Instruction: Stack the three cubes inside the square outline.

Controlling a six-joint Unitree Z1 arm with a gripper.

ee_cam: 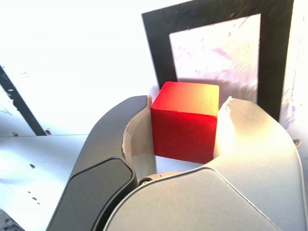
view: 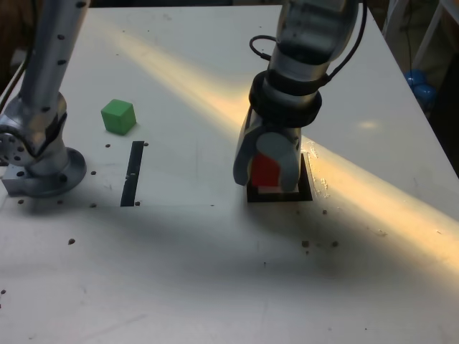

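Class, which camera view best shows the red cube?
The wrist view: the red cube appears large there, its top and a side plain between the gripper's fingers. The exterior view shows only a small red patch, partly covered by the gripper.

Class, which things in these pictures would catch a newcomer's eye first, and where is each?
First, the bright red cube, held between the fingers at the black square. Next, the green cube, alone on the table towards the exterior view's left, beyond the black strip.
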